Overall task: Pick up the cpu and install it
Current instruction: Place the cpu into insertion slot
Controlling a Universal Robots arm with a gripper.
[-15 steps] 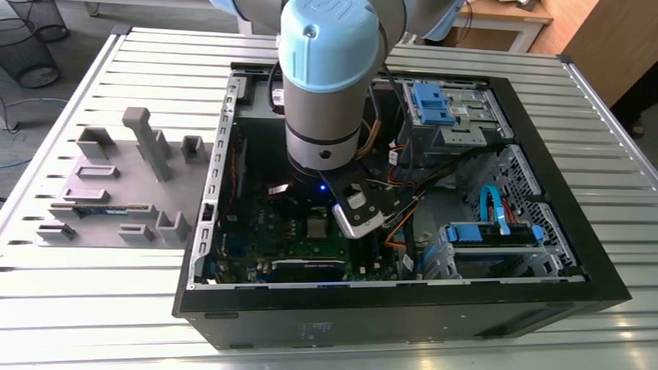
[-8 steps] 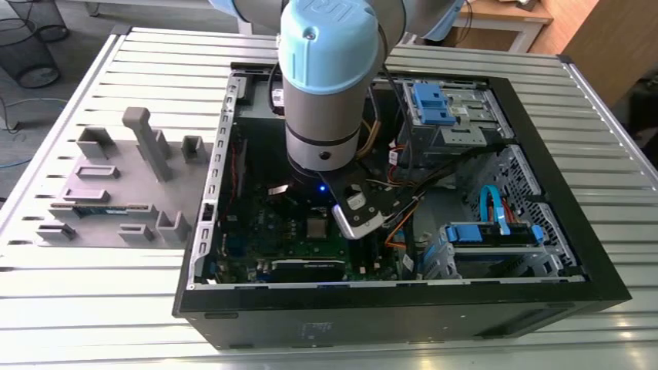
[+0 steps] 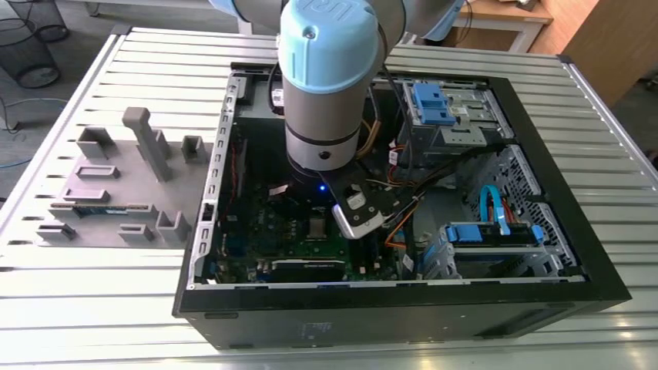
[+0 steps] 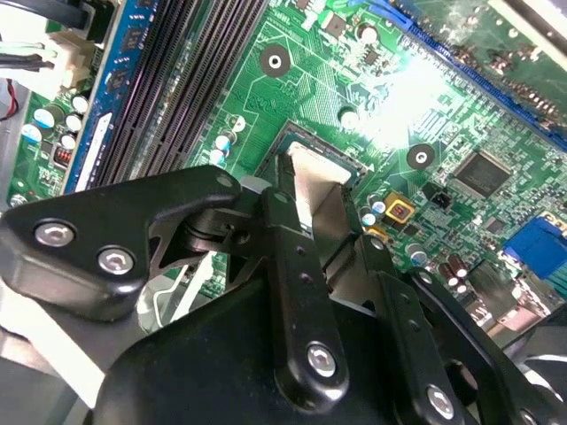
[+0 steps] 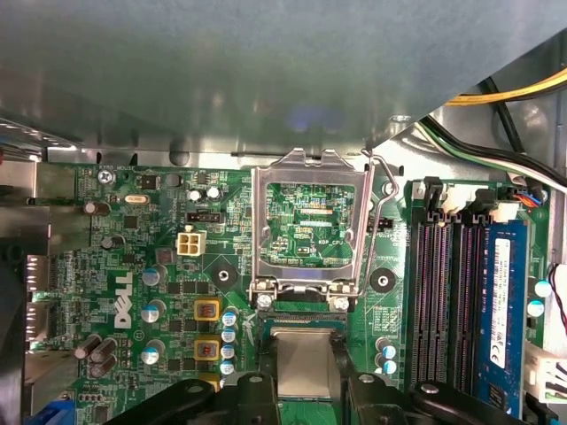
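This is a robotics lab or test workshop: a light-blue and grey robot arm (image 3: 323,85) reaches into an open black metal computer case (image 3: 411,317) lying on a worktable of ribbed aluminium slats (image 3: 103,308). A grey slotted parts fixture (image 3: 113,181) sits beside the case, with a black wire-mesh bin (image 3: 31,58) and a pale wooden desk (image 3: 514,19) beyond.

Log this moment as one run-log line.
tool: shut on cpu | position: at socket on motherboard, inside computer case | load plate: flipped open
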